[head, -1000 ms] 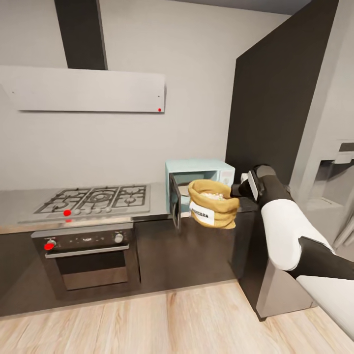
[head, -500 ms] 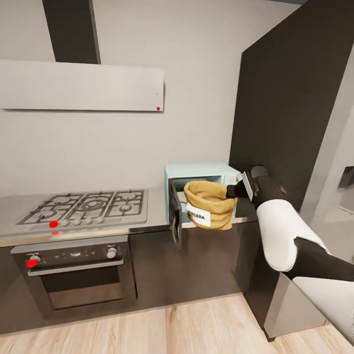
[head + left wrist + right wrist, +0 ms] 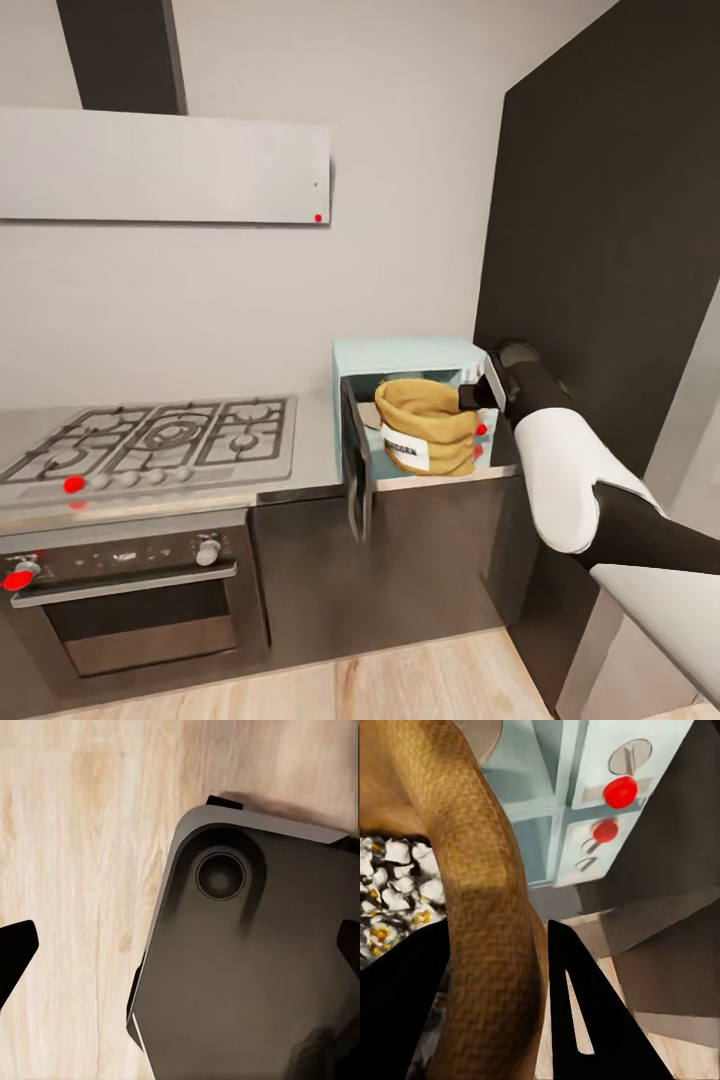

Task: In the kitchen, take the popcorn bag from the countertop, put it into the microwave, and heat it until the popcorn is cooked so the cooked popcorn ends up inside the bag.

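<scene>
A gas hob (image 3: pixel 150 440) sits in the grey countertop (image 3: pixel 310 440) above a built-in oven (image 3: pixel 120 600). To its right stands the mint-blue microwave (image 3: pixel 400 355), its door (image 3: pixel 355 455) swung open. The popcorn bag (image 3: pixel 425 425) hangs in the doorway, its rolled rim pinched by the right gripper (image 3: pixel 470 398); popcorn (image 3: pixel 394 896) shows inside. The left gripper (image 3: pixel 180 945) is spread wide over wooden floor (image 3: pixel 75 870) and the robot's base (image 3: pixel 247 967), gripping nothing.

Head view facing microwave (image 3: pixel 405 357) frontally
</scene>
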You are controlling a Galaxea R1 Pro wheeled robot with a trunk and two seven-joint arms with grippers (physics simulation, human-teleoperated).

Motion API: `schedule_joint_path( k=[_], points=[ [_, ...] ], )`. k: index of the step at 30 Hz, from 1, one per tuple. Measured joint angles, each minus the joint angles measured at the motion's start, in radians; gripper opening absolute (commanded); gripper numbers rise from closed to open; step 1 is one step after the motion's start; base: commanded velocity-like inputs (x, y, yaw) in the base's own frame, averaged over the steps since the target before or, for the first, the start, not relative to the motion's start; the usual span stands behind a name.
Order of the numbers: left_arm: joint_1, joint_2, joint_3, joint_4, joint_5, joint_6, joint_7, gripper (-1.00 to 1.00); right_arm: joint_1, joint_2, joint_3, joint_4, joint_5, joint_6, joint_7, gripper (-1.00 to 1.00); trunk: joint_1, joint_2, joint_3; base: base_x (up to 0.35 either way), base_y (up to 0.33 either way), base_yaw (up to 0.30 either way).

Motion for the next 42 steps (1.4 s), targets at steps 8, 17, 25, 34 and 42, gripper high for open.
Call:
schedule_joint_path(
  k=[8, 17, 25, 34, 42],
  points=[
    [0.000, 0.000, 0.000, 0.000, 0.000, 0.000, 0.001, 1.00, 0.000, 0.000, -0.002, 0.041, -0.008, 0.000, 0.000, -1.00, 0.000, 0.000, 0.000, 0.022, 0.000, 0.000],
    [0.000, 0.000, 0.000, 0.000, 0.000, 0.000, 0.000, 1.00, 0.000, 0.000, -0.003, 0.043, -0.010, 0.000, 0.000, -1.00, 0.000, 0.000, 0.000, 0.212, 0.000, 0.000],
    [0.000, 0.000, 0.000, 0.000, 0.000, 0.000, 0.000, 1.00, 0.008, 0.001, -0.004, 0.045, -0.014, 0.000, 0.001, -1.00, 0.000, 0.000, 0.000, 0.250, 0.000, 0.000],
    [0.000, 0.000, 0.000, 0.000, 0.000, 0.000, 0.000, 1.00, 0.009, 0.001, -0.005, 0.048, -0.017, 0.000, 0.005, -1.00, 0.000, 0.000, 0.000, 0.250, 0.000, 0.000],
    [0.000, 0.000, 0.000, 0.000, 0.000, 0.001, -0.001, 1.00, 0.008, 0.001, -0.010, 0.107, -0.064, -0.065, 0.006, -1.00, 0.000, 0.000, 0.000, 0.250, 0.000, 0.000]
  ],
)
